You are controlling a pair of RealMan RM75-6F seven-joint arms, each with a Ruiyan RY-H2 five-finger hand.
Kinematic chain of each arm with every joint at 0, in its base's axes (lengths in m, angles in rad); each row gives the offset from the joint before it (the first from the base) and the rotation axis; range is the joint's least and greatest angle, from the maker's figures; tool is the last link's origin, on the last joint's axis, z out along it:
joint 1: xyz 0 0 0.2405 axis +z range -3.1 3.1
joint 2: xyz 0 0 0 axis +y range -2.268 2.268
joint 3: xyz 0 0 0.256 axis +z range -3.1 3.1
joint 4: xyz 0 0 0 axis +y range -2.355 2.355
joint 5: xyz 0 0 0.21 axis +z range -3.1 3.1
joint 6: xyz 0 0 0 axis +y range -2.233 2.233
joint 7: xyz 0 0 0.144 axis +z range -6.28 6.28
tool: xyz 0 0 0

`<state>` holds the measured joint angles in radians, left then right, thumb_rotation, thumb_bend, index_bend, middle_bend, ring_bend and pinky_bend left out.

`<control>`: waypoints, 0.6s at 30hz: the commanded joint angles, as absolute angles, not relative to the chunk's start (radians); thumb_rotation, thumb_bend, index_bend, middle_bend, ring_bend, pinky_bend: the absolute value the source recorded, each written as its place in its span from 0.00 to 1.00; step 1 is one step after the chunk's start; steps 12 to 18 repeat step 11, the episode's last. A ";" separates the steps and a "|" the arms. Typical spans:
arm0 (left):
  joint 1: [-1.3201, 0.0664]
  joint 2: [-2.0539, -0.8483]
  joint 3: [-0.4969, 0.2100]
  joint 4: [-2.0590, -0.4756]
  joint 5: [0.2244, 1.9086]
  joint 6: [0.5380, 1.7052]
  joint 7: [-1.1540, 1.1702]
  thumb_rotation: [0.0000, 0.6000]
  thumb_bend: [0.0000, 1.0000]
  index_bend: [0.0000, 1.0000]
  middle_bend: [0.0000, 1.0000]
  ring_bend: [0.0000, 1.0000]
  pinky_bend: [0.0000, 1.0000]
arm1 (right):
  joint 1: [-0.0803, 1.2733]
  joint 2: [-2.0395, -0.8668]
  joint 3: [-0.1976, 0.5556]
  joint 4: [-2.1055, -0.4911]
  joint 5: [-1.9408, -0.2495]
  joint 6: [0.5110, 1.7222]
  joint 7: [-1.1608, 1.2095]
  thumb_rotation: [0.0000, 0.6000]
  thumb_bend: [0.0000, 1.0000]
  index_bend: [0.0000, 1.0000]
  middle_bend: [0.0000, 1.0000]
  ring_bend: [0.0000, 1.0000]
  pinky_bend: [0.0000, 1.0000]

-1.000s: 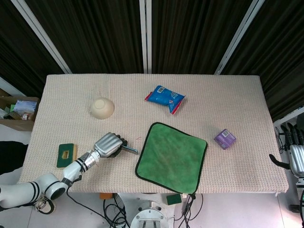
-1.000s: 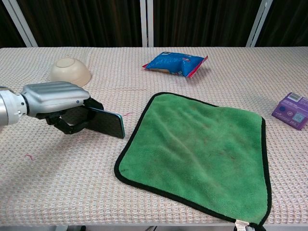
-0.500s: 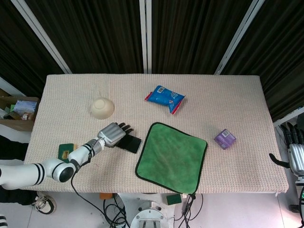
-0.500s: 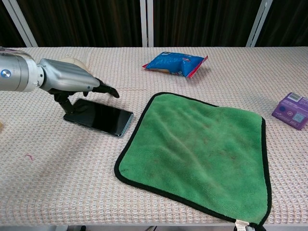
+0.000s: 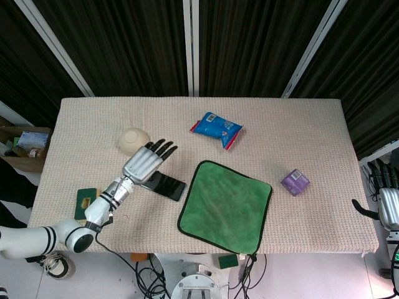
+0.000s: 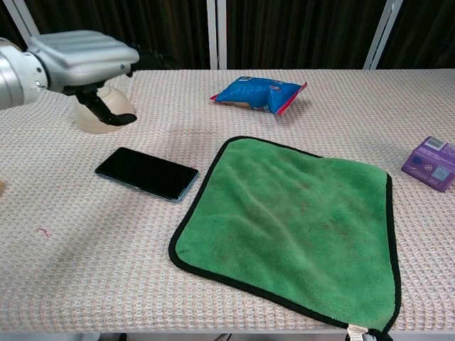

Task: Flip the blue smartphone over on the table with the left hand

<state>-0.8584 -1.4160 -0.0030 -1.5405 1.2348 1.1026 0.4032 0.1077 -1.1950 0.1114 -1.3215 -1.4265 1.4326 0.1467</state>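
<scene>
The left hand [image 5: 144,164] has a silver-grey metal back, shaped as a ribbed block with shallow grooves running along its length. Its fingers [image 5: 163,148] are black, and the thumb seen from the chest camera is black too. Behind it comes a wrist of alternating silver and black rings, then a smooth white forearm with black bands at the joints. A thin black cable trails from the left arm's near end. The right hand [image 5: 389,202], at the right edge of the head view, shows a pale grey body with dark fingers [image 5: 383,176].
</scene>
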 commanded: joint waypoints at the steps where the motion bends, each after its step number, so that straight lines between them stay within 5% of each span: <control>1: -0.589 -1.459 0.086 -1.441 1.456 1.465 0.252 1.00 0.06 0.06 0.11 0.06 0.26 | 0.097 -1.220 0.109 -1.291 -1.438 1.461 0.144 1.00 0.22 0.00 0.00 0.00 0.00; 9: -0.315 -1.354 0.189 -1.455 1.366 1.589 0.192 1.00 0.04 0.07 0.11 0.06 0.24 | 0.058 -1.243 0.077 -1.260 -1.442 1.486 0.077 1.00 0.21 0.00 0.00 0.00 0.00; 18: -0.278 -1.343 0.189 -1.442 1.372 1.612 0.166 1.00 0.04 0.07 0.10 0.06 0.23 | 0.051 -1.244 0.069 -1.264 -1.446 1.488 0.066 1.00 0.21 0.00 0.00 0.00 0.00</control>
